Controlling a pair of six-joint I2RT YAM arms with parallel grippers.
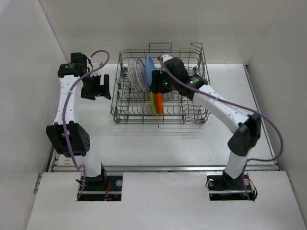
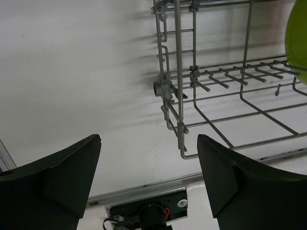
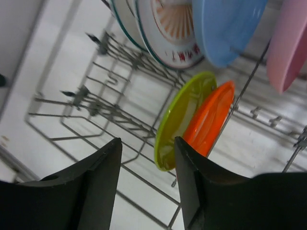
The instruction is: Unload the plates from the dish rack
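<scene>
Right pincer gapes over lime plate, orange plate.

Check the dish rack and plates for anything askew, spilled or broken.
Nothing stands out. The dish rack sits level on the table, and the white plates, blue plate, pink plate, lime green plate and orange plate all stand on edge inside it. No chips or spills show.

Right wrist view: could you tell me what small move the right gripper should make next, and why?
Probably ease the open right gripper toward the lime green plate: it stands on edge ahead of the finger gap, beside the orange plate.
</scene>
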